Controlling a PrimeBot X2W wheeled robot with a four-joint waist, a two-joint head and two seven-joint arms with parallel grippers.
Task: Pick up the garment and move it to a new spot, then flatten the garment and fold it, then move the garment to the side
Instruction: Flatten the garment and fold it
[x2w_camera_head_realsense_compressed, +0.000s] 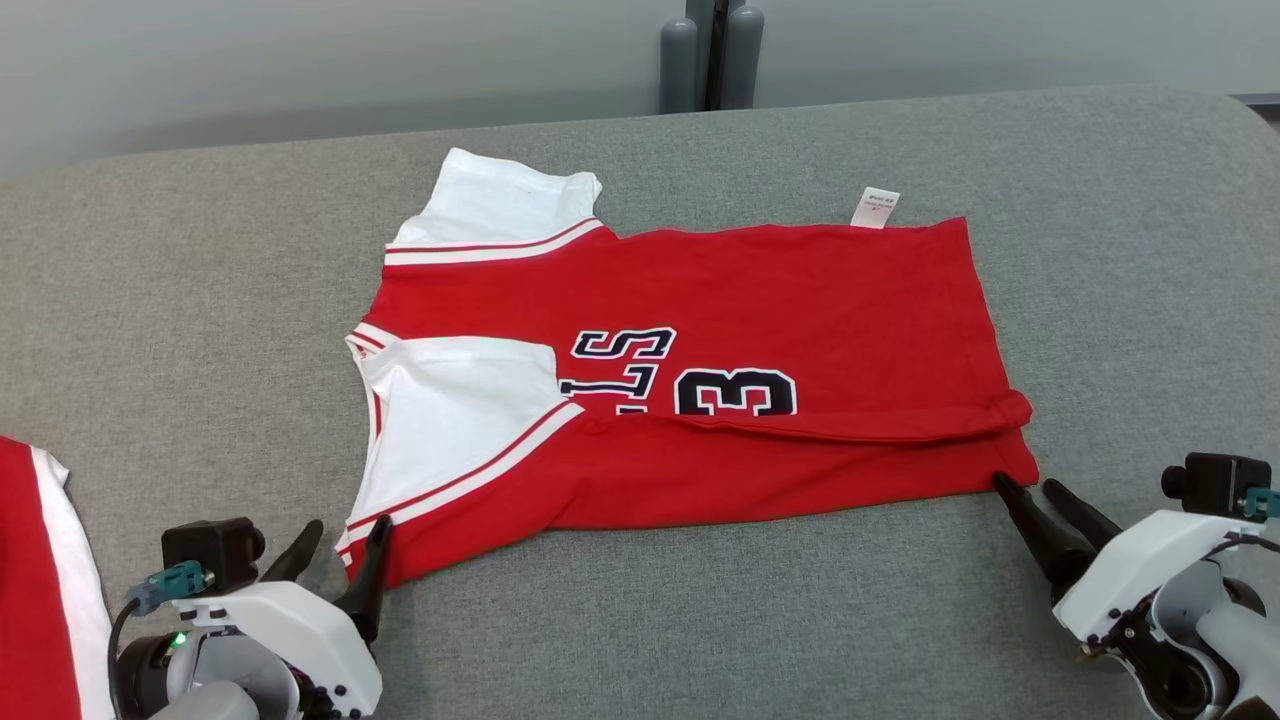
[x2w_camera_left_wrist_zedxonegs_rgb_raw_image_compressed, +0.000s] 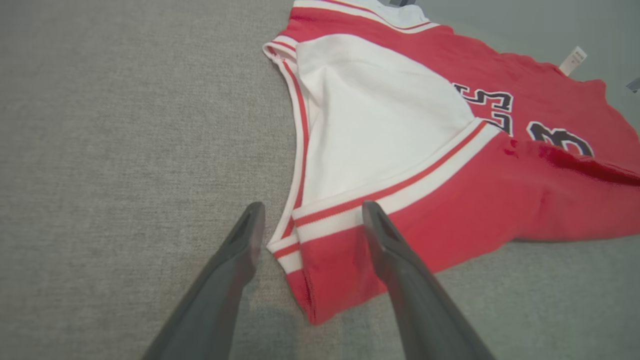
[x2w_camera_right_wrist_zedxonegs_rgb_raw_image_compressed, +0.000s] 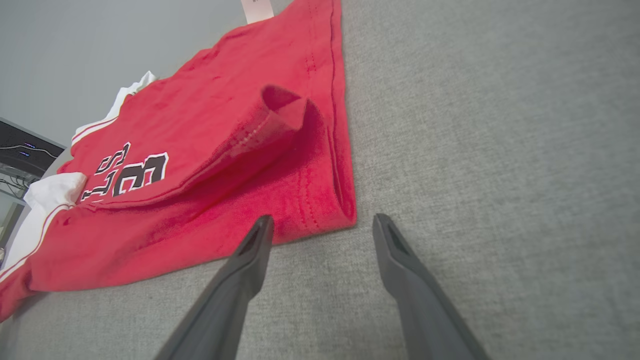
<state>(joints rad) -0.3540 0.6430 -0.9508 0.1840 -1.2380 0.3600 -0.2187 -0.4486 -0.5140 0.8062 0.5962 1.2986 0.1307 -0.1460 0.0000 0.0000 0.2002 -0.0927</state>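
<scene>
A red garment (x2w_camera_head_realsense_compressed: 780, 300) with white sleeves and black lettering lies spread on the grey cushioned surface (x2w_camera_head_realsense_compressed: 200, 300), its near long edge folded over onto itself. My left gripper (x2w_camera_head_realsense_compressed: 348, 525) stands open at the garment's near left corner. In the left wrist view the garment (x2w_camera_left_wrist_zedxonegs_rgb_raw_image_compressed: 500, 190) has its striped corner between the fingers of the left gripper (x2w_camera_left_wrist_zedxonegs_rgb_raw_image_compressed: 312, 205), unpinched. My right gripper (x2w_camera_head_realsense_compressed: 1025, 482) is open at the near right hem corner. In the right wrist view the garment (x2w_camera_right_wrist_zedxonegs_rgb_raw_image_compressed: 225, 125) ends just ahead of the right gripper (x2w_camera_right_wrist_zedxonegs_rgb_raw_image_compressed: 322, 217).
Part of another red and white garment (x2w_camera_head_realsense_compressed: 30, 580) lies at the left edge. A white label (x2w_camera_head_realsense_compressed: 876, 208) sticks out from the far edge of the spread garment. Two grey posts (x2w_camera_head_realsense_compressed: 710, 55) stand behind the surface against a pale wall.
</scene>
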